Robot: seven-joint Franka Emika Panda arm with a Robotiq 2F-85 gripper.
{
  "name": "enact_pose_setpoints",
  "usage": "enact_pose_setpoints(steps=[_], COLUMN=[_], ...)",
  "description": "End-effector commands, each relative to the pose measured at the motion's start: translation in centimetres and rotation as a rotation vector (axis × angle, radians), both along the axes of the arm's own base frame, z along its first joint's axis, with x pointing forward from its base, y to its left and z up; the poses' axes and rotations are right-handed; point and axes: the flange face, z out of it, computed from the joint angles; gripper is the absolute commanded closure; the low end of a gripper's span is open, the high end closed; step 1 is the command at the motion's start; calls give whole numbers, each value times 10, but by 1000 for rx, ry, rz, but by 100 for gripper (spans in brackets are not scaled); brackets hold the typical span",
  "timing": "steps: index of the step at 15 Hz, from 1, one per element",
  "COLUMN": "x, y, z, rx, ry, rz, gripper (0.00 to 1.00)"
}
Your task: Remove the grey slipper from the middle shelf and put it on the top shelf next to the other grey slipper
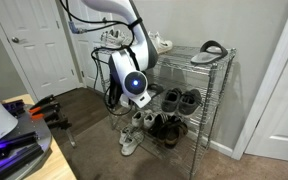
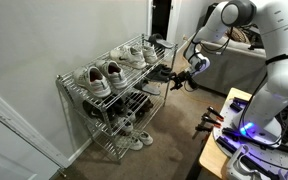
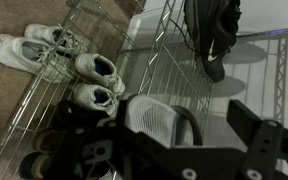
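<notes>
the grey slipper point(image 3: 152, 115) lies on the wire grid of the middle shelf point(image 3: 156, 80), right in front of the gripper point(image 3: 169, 140). the fingers point(image 3: 252, 130) stand apart on either side of it; whether they touch it cannot be told. a good grasp would close squarely across the sole edges or the dark strap, then lift clear of the wires before drawing out. the arm can then rise to the top shelf point(image 1: 180, 55) and set it beside the other grey slipper point(image 1: 210, 49). a Nike swoosh shows on the black shoe, but no label or writing is legible.
</notes>
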Motion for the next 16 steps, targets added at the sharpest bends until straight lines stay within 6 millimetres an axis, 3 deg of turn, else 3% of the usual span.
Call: enact_pose_setpoints(steps=[1, 9, 16], x=[-9, -6, 13], y=[-16, -1, 9], z=[-36, -107, -139], rx=[73, 143, 123], ry=[-90, -247, -312], rz=[-66, -156, -283], gripper=[0, 0, 0])
